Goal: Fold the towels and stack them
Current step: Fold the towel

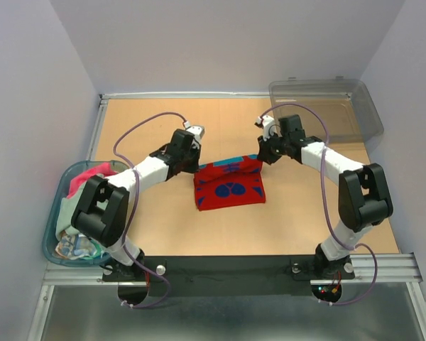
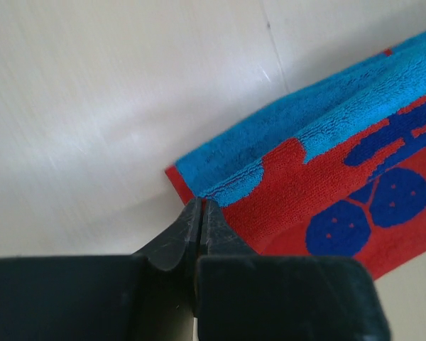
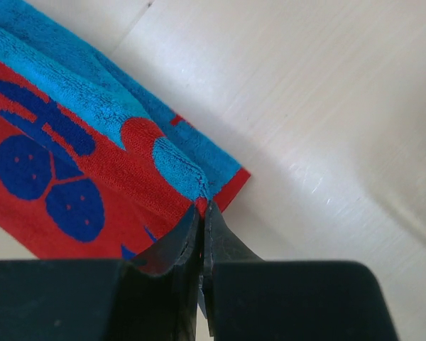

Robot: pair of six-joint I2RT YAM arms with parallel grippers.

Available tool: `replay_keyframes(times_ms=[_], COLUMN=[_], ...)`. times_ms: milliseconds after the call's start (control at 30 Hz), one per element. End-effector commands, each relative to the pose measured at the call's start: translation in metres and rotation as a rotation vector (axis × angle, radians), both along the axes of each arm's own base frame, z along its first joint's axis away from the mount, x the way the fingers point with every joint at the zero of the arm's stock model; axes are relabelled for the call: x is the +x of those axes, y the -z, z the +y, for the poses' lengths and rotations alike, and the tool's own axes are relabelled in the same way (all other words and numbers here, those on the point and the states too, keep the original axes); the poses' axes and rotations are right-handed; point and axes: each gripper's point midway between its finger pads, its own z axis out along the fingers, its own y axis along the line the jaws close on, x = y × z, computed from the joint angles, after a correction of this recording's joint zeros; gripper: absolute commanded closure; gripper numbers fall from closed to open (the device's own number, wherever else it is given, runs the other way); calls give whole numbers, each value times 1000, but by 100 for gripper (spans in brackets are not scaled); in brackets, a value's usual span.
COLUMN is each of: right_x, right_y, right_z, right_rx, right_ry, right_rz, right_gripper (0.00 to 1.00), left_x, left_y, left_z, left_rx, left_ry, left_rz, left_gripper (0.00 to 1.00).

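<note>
The towel [image 1: 228,186] lies in the middle of the table [image 1: 149,121]. Your left gripper [image 2: 200,207] pinches its far left corner tight, and your right gripper [image 3: 203,209] pinches the far right corner. Lift both corners to the same height and lay them down away from you, so the towel lies flat. Move both arms together, or the towel may go crooked.

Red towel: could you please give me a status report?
Left pincer shut on one far corner, right pincer on the other. Red towel: near part on table. Bin, tub aside.
</note>
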Motion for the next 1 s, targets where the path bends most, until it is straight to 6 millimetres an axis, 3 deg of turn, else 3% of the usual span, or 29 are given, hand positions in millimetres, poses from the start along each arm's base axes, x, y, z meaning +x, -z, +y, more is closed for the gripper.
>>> replay_keyframes(times_ms=[0,133,267,433,533,667,733,867,933,967], right_x=[-14,-25,-24,5,26,43,53,69,76,83], right_y=[-18,-19,-27,-38,-28,-6,-3,21,26,24], right_z=[-3,-3,-3,2,3,2,3,4,4,4], right_rx=[40,58,63,55,21,-21,-33,-63,-74,-81], right_ry=[32,37,34,28,34,33,31,36,40,46], right_rz=[-10,3,-24,-96,-104,-88,-96,-71,-74,-87], right_gripper=[100,99,99,99,99,99,98,85,78,74], left_x=[-8,-19,-16,17,40,62,69,86,90,97], left_y=[-18,-22,-35,-61,-66,-56,-39,-22,-13,-19], left_z=[5,11,17,22,20,18,18,25,24,23], left_rx=[-31,-44,-42,22,62,92,109,113,126,126], left_ry=[-99,-140,-155,-193,-205,-220,-222,-250,-240,-238], left_rz=[-56,-83,-137,-268,-299,-292,-265,-241,-228,-243], left_gripper=[100,100,100,100,100,100,94,77,69,66])
